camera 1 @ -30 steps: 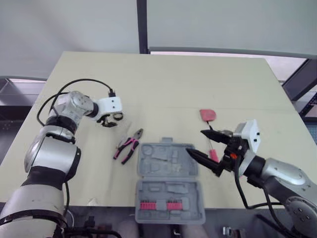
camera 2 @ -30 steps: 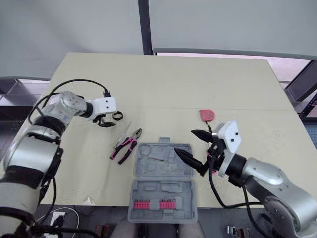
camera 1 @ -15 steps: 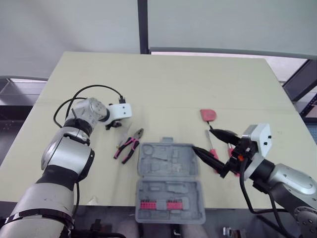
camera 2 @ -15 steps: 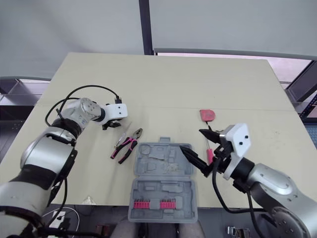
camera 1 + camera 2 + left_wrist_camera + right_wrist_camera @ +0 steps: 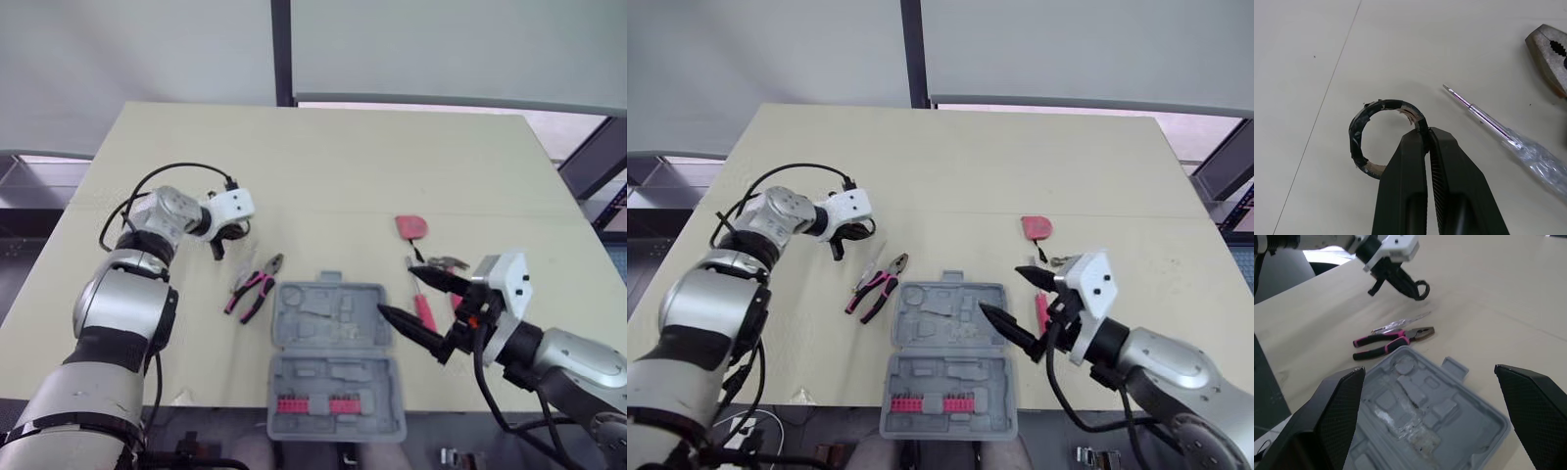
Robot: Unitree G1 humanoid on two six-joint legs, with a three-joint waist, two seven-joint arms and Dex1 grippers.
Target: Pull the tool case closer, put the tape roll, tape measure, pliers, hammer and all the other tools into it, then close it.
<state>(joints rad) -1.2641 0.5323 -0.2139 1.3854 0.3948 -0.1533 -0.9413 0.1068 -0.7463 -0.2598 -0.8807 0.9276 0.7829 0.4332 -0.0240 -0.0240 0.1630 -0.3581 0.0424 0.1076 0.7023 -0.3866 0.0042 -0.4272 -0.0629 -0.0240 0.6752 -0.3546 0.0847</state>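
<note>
Table (image 5: 392,157): tape roll (image 5: 1355,137) pinched between left jaws.

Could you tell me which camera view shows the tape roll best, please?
The left wrist view: the tape roll is close up, its rim pinched by the shut left gripper. The right wrist view shows it as a small dark ring at that gripper. In the eye views it is too small to judge.

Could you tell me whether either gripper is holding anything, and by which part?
The left gripper pinches the tape roll by its rim; the right gripper holds nothing.
</note>
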